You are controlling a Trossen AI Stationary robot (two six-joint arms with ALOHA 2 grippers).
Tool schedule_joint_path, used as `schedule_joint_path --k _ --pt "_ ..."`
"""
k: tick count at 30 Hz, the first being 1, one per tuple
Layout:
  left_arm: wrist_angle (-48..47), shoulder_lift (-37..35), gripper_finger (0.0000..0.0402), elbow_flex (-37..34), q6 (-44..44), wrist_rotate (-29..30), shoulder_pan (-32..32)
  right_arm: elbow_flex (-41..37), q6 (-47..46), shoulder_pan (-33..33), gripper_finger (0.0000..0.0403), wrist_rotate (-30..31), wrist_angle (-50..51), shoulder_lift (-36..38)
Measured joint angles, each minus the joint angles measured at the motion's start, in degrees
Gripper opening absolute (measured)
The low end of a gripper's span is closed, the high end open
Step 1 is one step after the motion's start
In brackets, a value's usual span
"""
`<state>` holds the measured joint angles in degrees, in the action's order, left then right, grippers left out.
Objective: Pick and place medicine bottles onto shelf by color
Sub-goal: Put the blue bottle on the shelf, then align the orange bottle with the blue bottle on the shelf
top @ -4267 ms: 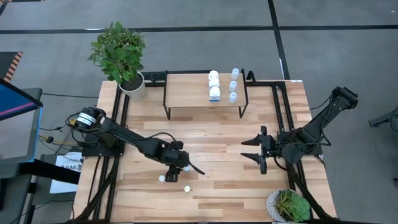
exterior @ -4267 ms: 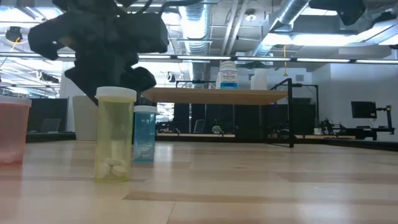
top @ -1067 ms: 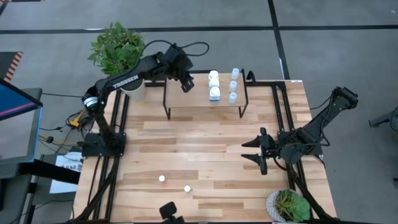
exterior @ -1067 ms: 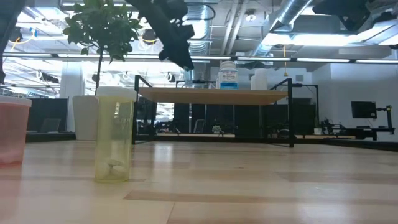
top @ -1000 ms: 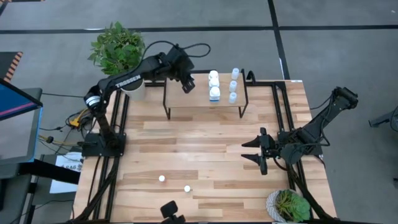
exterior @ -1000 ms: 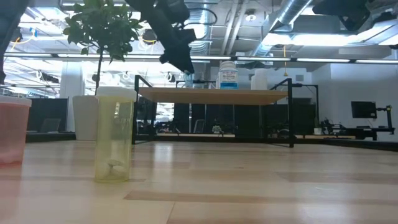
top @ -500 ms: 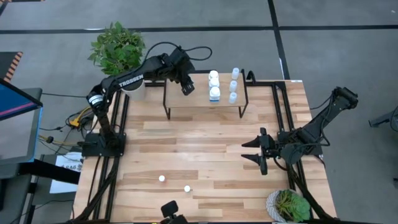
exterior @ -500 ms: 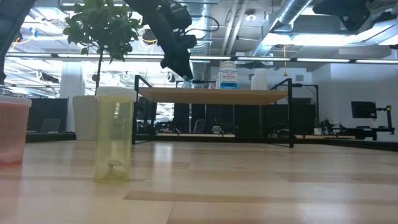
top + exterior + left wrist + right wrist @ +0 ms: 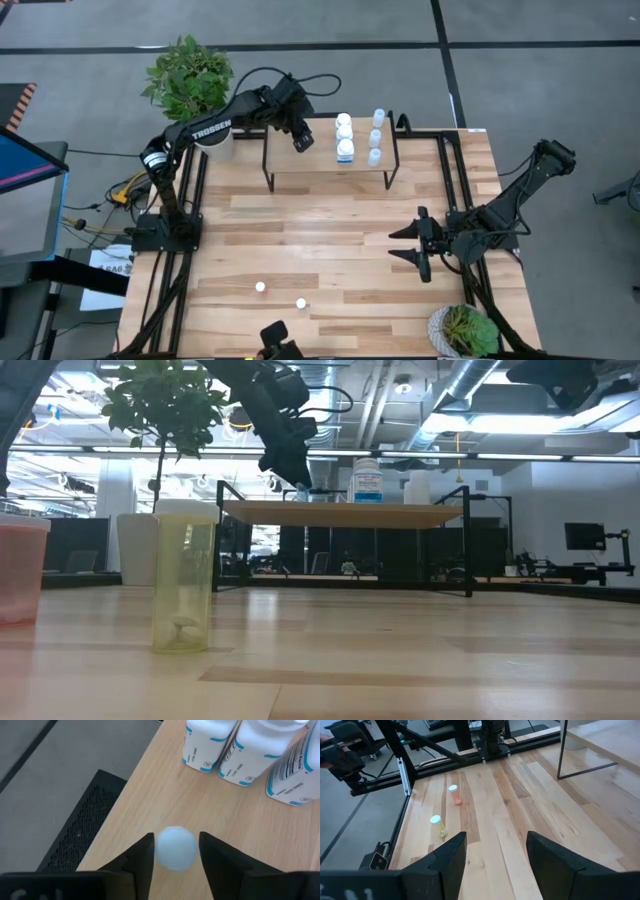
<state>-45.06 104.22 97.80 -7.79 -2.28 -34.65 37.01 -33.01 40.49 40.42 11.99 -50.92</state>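
Note:
The shelf (image 9: 300, 158) stands at the table's far edge, with three white bottles (image 9: 344, 136) and three pale blue ones (image 9: 375, 136) in two rows on its right half. My left gripper (image 9: 299, 140) is over the shelf's left half, shut on a pale blue bottle (image 9: 175, 848); it also shows in the low view (image 9: 298, 485). A yellowish bottle (image 9: 184, 585) and a reddish one (image 9: 20, 570) stand on the table near its front edge. My right gripper (image 9: 405, 243) is open and empty at the table's right side. My left gripper pinches the pale blue bottle just below its round cap (image 9: 175, 848) between its two fingers (image 9: 144, 854), coming from above and pointing down. The bottle hangs upright below the fingers, over the shelf board (image 9: 150, 795). Whether its base touches the board, I cannot tell.
The three white labelled bottles (image 9: 240, 755) stand close beside the held bottle. A potted plant (image 9: 195, 85) stands left of the shelf and another (image 9: 462, 330) at the near right corner. The two loose bottles show in the high view (image 9: 260, 287) (image 9: 300, 303).
My left gripper has gone up from near the front of the table and across to over the shelf, keeping the pale blue bottle upright in its hold.

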Motion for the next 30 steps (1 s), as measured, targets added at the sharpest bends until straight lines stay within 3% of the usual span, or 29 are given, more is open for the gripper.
schedule_joint_path --k 11,16,22,26,30 --pt "3.28 0.00 0.0193 1.36 -0.09 -0.75 0.23 0.00 -0.04 0.00 0.0228 0.00 -0.02 0.00" --pt "-7.56 -0.04 0.0190 8.65 0.08 -4.51 3.38 0.00 -0.04 0.00 0.0228 0.01 -0.02 0.00" --pt "-24.69 -0.21 0.0174 16.49 0.31 -6.46 11.80 0.00 -0.02 0.00 0.0228 0.01 0.00 0.00" --pt "-35.16 -0.17 0.0164 16.69 0.51 -6.46 18.36 0.00 -0.02 0.00 0.0228 0.01 -0.07 -0.01" --pt "-39.27 -0.35 0.0158 11.40 3.09 -6.15 24.84 0.02 -0.04 -0.02 0.0228 0.03 -0.33 0.00"
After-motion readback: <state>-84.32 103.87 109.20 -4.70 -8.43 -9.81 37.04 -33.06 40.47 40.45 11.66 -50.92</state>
